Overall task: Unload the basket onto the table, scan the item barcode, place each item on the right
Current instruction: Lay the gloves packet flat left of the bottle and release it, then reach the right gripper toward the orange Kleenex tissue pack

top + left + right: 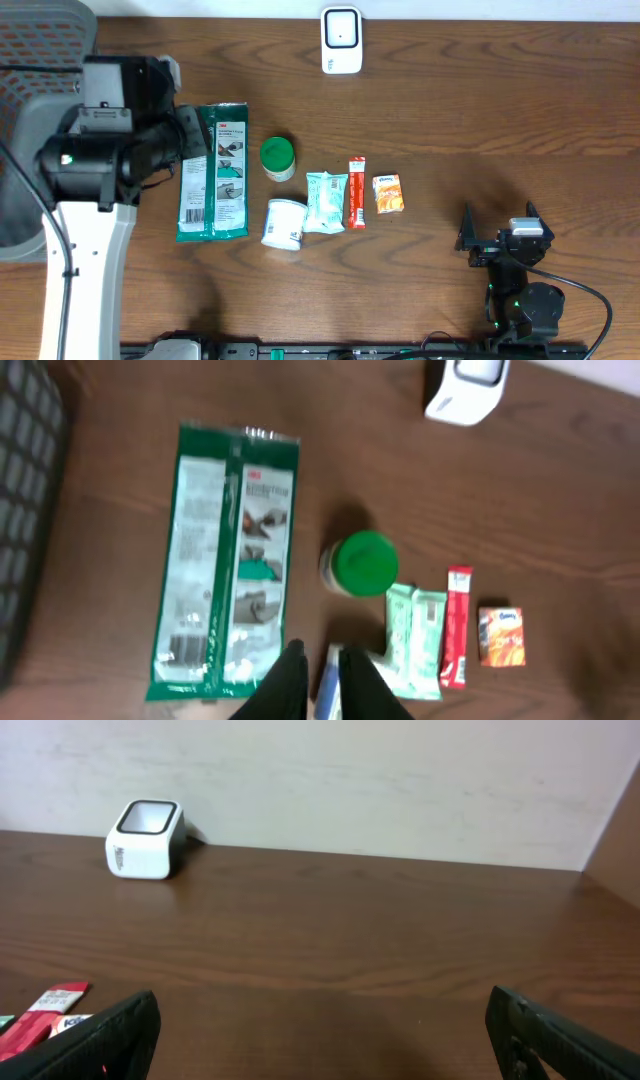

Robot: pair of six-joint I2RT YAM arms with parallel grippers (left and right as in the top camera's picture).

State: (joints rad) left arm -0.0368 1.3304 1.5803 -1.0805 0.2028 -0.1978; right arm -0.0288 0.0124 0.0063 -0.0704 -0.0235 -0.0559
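- Left gripper (323, 652), jaws nearly closed and empty, hangs above the green packet (222, 555) near the table (480, 100) left edge.
- Right gripper (320, 1042) gapes wide near the front edge.
- White scanner (341, 40) sits at the far edge.

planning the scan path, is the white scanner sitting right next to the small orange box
No, the white scanner stands alone at the far side, well apart from the small orange box in the item row.
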